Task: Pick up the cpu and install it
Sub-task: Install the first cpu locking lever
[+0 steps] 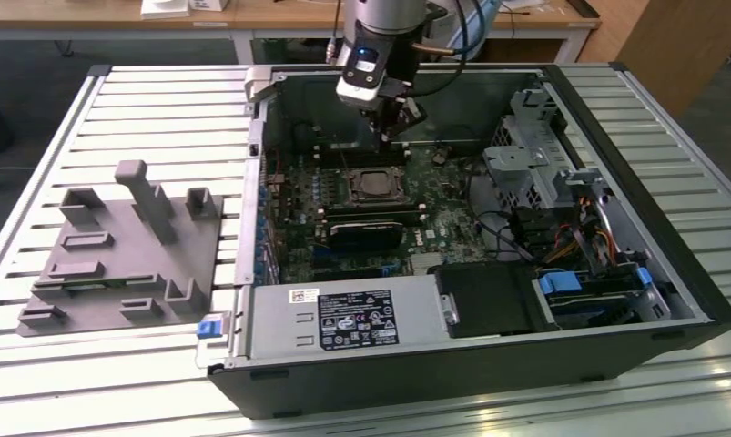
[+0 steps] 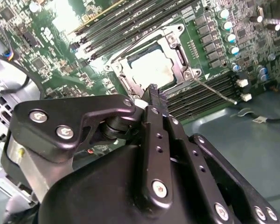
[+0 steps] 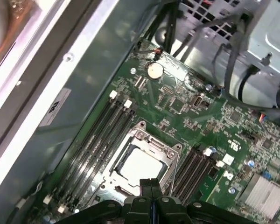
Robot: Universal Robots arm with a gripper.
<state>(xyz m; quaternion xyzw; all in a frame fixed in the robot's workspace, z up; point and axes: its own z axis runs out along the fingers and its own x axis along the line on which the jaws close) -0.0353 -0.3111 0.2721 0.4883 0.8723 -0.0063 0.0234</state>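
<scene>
Already the cpu [image 3: 140,165] is seated flat in the motherboard socket [image 3: 173,154]. Above it the gripper [image 3: 151,185] is seen with fingers pressed together, holding nothing. Thin, stiff and fragile, it is best gripped by its edges. The grey fixture [image 1: 122,250] is shown by the exterior view alone.

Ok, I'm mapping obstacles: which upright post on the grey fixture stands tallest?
The slim post rising near the grey fixture's middle; the other posts are shorter and stubbier.
</scene>
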